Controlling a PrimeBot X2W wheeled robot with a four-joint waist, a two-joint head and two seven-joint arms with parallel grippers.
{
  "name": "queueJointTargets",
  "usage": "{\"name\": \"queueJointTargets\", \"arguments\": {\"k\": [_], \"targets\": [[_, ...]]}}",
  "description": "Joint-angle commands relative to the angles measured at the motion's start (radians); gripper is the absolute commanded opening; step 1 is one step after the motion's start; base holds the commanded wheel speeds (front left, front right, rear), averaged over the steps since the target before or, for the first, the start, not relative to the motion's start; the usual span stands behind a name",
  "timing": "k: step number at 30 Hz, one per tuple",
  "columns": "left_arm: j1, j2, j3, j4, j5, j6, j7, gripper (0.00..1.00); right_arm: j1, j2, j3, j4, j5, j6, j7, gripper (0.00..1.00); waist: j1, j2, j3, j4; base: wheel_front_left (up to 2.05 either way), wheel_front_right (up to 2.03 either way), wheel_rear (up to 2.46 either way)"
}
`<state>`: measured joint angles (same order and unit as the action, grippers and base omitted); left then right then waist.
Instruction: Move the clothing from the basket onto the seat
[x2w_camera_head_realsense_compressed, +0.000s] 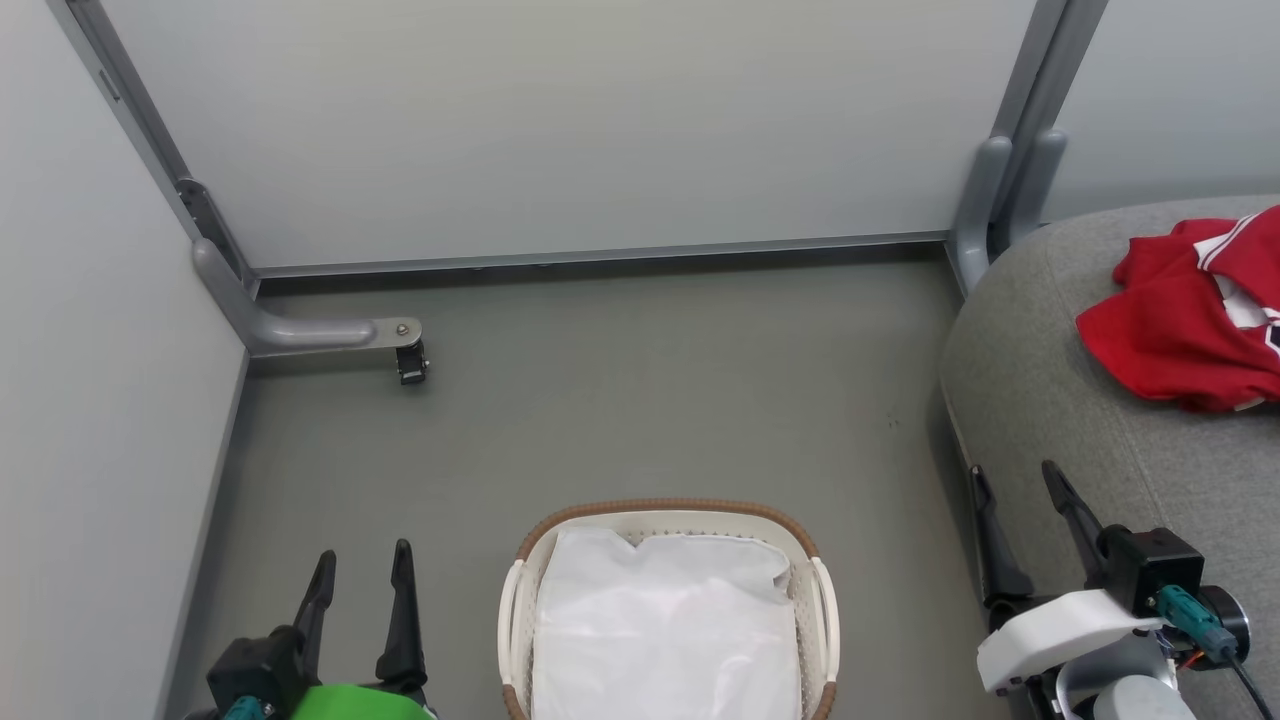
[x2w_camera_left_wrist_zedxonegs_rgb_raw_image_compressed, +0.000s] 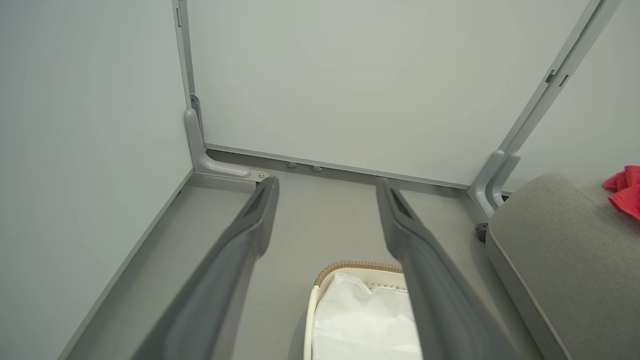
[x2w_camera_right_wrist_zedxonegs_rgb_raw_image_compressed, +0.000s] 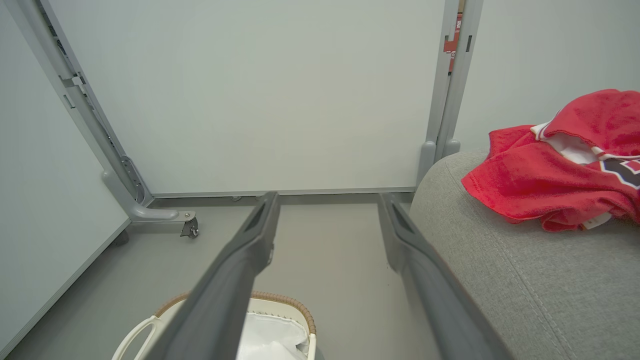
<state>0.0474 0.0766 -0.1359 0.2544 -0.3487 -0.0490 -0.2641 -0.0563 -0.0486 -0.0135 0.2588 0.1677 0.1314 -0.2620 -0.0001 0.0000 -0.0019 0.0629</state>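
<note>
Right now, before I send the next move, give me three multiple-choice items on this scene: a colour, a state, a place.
1. The basket's rim is: A green; B brown; C blue.
2. The left hand and right hand are: A both open; B both shut; C one open, one shut.
3. The red clothing lies: A in the basket; B in the left hand; C on the seat.
Key: 1 B, woven brown band; 2 A, fingers spread, nothing between; 3 C, heaped on the grey cushion.

Bright, even light — soft shadows, wrist views bent at edges.
</note>
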Motion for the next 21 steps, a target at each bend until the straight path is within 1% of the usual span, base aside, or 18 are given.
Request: {"name": "queueJointTargets", "arguments": {"k": [1, 17, 20, 21], "targets": [[0.002, -0.003, 0.002, 0.001, 0.013, -0.004, 0.0, 1.0, 0.005, -0.004, 0.001, 0.002, 0.005, -0.001, -0.004, 1.0, 0.0001, 0.0, 0.0, 0.0, 0.0, 0.0, 0.0], [-0.013, -0.012, 0.016, 0.014, 0.023, -0.013, 0.0, 1.0, -0.001, -0.004, 0.009, 0.008, 0.01, -0.001, -0.004, 1.0, 0.0001, 0.0, 0.001, 0.005, 0.0, 0.0, 0.0], [-0.011, -0.014, 0.018, 0.023, 0.003, -0.018, 0.0, 1.0, -0.002, -0.004, 0.009, 0.009, 0.01, -0.001, -0.004, 1.0, 0.0001, 0.0, 0.001, 0.005, 0.0, 0.0, 0.0], [-0.002, -0.01, 0.013, 0.022, 0.003, -0.014, 0.0, 0.0, 0.0, 0.0, 0.01, 0.006, 0.002, 0.0, 0.0, 0.0, 0.0001, 0.0, 0.001, 0.005, 0.0, 0.0, 0.0]]}}
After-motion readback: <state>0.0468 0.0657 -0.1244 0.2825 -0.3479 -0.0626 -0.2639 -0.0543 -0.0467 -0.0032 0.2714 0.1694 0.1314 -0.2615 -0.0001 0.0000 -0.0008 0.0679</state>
